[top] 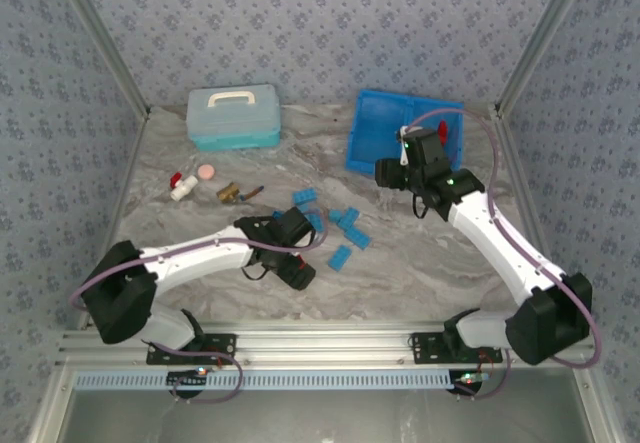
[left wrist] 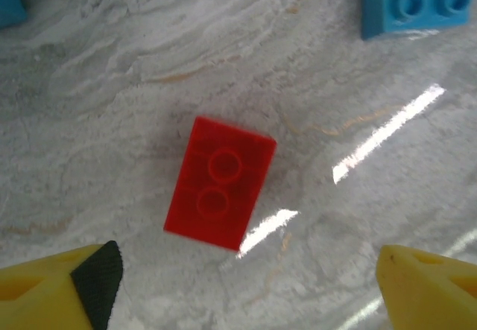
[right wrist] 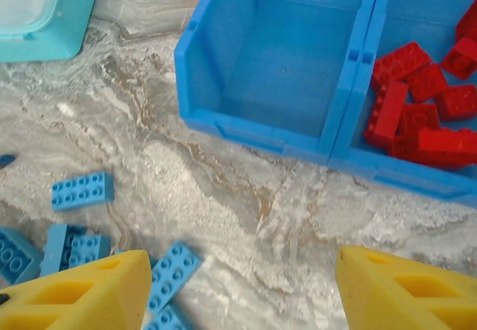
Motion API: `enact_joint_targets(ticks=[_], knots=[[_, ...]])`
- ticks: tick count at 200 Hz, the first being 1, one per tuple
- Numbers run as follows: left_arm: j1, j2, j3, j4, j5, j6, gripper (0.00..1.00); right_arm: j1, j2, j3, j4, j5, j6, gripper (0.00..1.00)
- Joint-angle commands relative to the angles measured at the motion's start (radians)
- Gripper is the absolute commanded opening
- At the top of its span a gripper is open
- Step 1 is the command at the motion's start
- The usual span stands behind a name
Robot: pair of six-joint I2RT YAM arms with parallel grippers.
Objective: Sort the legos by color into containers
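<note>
one red lego (left wrist: 220, 183) just ahead of the left hand (left wrist: 246, 267) spread wide, right hand (right wrist: 242, 270) likewise spread near the tray (right wrist: 250, 132)

- Grey marble-patterned table (top: 420, 263).
- Far right: blue two-compartment tray (top: 358, 135).
- Far left: turquoise lidded case (top: 233, 116) with a white handle.
- Middle: scattered light blue bricks (top: 350, 225).
- One red brick (left wrist: 219, 182), studs down.
- Left of the bricks: pink disc (top: 206, 172), red-and-white capped item (top: 181, 185), brass fitting (top: 230, 193).

Blue tray (right wrist: 253, 132), 2 compartments w/ centre divider (right wrist: 358, 54); red legos (right wrist: 421, 110) piled in compartment at view right; light-blue legos (right wrist: 82, 190) loose on marbled table (right wrist: 246, 211), lower left; turquoise case (right wrist: 45, 24) corner, upper left; right gripper (right wrist: 242, 300) yellow fingers (right wrist: 82, 296) spread wide.
</note>
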Motion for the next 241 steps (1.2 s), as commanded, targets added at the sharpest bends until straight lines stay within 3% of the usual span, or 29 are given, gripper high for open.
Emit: enact_joint_targets(ticks=[1, 39, 72, 101, 134, 154, 174, 203, 241], knots=[[0.014, 0.062, 0.007, 0.095, -0.047, 0.049, 0.85, 0.015, -0.07, -0.031, -0.05, 0.012, 0.042, 0.69], [0.026, 0.149, 0.012, 0.131, -0.033, 0.037, 0.67, 0.016, -0.126, -0.055, -0.076, 0.028, 0.057, 0.69], [0.024, 0.171, -0.007, 0.153, -0.003, 0.007, 0.42, 0.016, -0.137, -0.051, -0.081, 0.034, 0.067, 0.69], [0.022, 0.132, -0.012, 0.187, 0.015, -0.016, 0.32, 0.014, -0.156, -0.032, -0.092, 0.045, 0.099, 0.69], [0.022, 0.066, 0.067, 0.294, 0.084, -0.06, 0.3, 0.021, -0.256, -0.08, -0.097, 0.097, 0.214, 0.71], [0.022, 0.08, 0.189, 0.414, 0.113, -0.098, 0.3, 0.034, -0.358, -0.144, -0.132, 0.165, 0.317, 0.71], [0.02, 0.188, 0.354, 0.521, 0.106, -0.125, 0.3, 0.067, -0.482, -0.216, -0.186, 0.261, 0.5, 0.7], [0.003, 0.451, 0.665, 0.575, 0.054, -0.151, 0.28, 0.176, -0.657, -0.341, -0.223, 0.416, 0.655, 0.7], [0.002, 0.851, 1.24, 0.456, 0.021, -0.178, 0.27, 0.262, -0.692, -0.311, -0.394, 0.526, 0.689, 0.71]])
